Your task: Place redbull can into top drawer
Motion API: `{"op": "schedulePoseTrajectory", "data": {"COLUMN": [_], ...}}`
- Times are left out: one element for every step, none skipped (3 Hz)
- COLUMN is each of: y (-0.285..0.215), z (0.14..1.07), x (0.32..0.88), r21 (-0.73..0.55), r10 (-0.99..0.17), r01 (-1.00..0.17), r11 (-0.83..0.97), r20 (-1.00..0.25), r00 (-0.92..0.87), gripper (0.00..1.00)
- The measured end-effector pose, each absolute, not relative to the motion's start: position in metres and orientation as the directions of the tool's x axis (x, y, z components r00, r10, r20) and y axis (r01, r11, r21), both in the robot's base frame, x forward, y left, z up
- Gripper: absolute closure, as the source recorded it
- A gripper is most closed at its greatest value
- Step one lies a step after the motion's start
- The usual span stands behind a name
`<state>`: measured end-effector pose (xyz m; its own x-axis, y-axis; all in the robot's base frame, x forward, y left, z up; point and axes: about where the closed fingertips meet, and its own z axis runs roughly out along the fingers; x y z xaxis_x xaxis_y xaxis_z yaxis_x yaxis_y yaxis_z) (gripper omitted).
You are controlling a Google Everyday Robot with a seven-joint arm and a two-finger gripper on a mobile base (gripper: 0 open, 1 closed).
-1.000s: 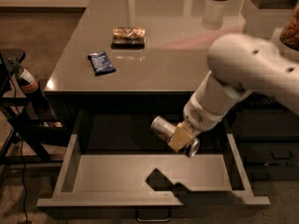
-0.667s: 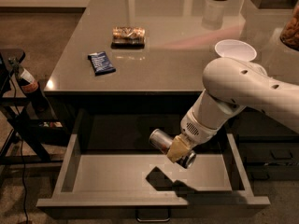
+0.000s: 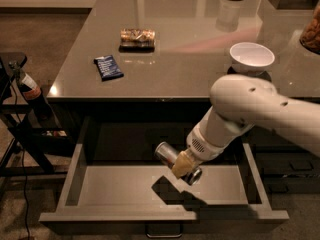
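The tabletop (image 3: 190, 59) is the widest thing here. Just under its front edge the drawer (image 3: 117, 189) stands pulled out, its grey floor bare. My arm (image 3: 250, 109) reaches down from the right into that opening. The can (image 3: 165, 154) hangs over the middle of the drawer, lying almost on its side with one silver end turned up and to the left. Its shadow falls on the floor below, so I judge it clear of the bottom.

My jaws are pinching the can across its body, around the middle of its length, inside the drawer's opening.

I expect thin, slick metal: stiff enough along its length, but easy to dent if squeezed hard, and not heavy. The mid-body hold suits it, since the rounded ends offer no purchase. Set down on its side, it may roll.
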<state>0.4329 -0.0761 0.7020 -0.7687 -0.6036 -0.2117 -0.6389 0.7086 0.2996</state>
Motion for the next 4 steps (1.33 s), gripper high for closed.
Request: {"op": "schedulePoseTrajectory", "data": {"y": [-0.056, -0.045, -0.035, -0.025], "z": [0.673, 0.652, 0.634, 0.620], "x": [0.442, 0.449, 0.454, 0.455], "r21": [0.301, 0.305, 0.316, 0.334], "r10": [-0.543, -0.506, -0.489, -0.478], "r01": [-0.594, -0.564, -0.551, -0.542], "r11": [0.746, 0.767, 0.772, 0.771], "r20": [-0.240, -0.252, -0.257, -0.258], "r00": [-0.805, -0.825, -0.833, -0.840], "gripper": [1.00, 1.00, 1.00, 1.00]}}
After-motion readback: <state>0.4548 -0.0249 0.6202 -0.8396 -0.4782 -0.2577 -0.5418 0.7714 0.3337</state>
